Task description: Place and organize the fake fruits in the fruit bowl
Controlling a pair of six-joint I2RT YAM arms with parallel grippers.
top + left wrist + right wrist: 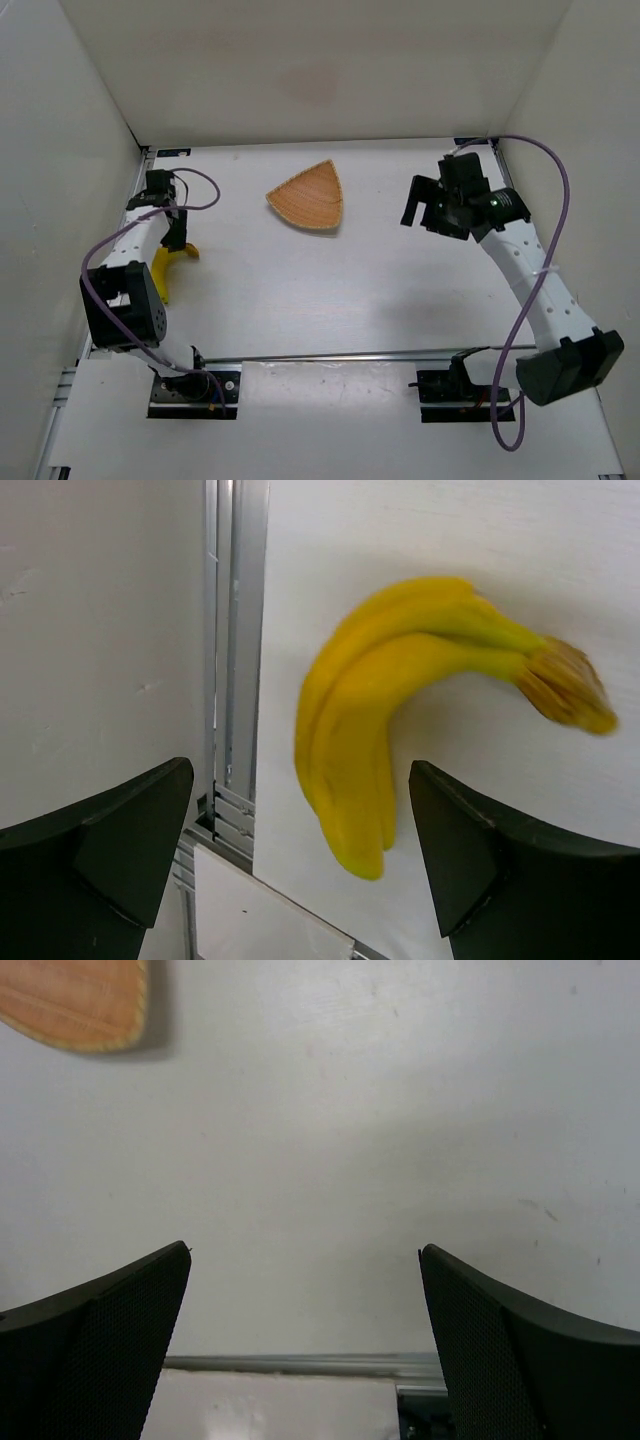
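The fake fruits are a small bunch of curved yellow plastic bananas with a brown stem, lying on the white table by its left edge. My left gripper hangs open above them, its black fingers on either side of the bunch's lower tip without touching it. In the top view the left gripper covers part of the fruit. The fruit bowl, a shallow tan wicker dish shaped like a rounded triangle, sits empty at the back middle. My right gripper is open over bare table to the bowl's right, and the bowl's edge shows at the upper left of the right wrist view.
White enclosure walls stand close on the left, back and right. An aluminium rail runs along the table's left edge right beside the bananas. Another rail crosses the front by the arm bases. Purple cables loop off both arms.
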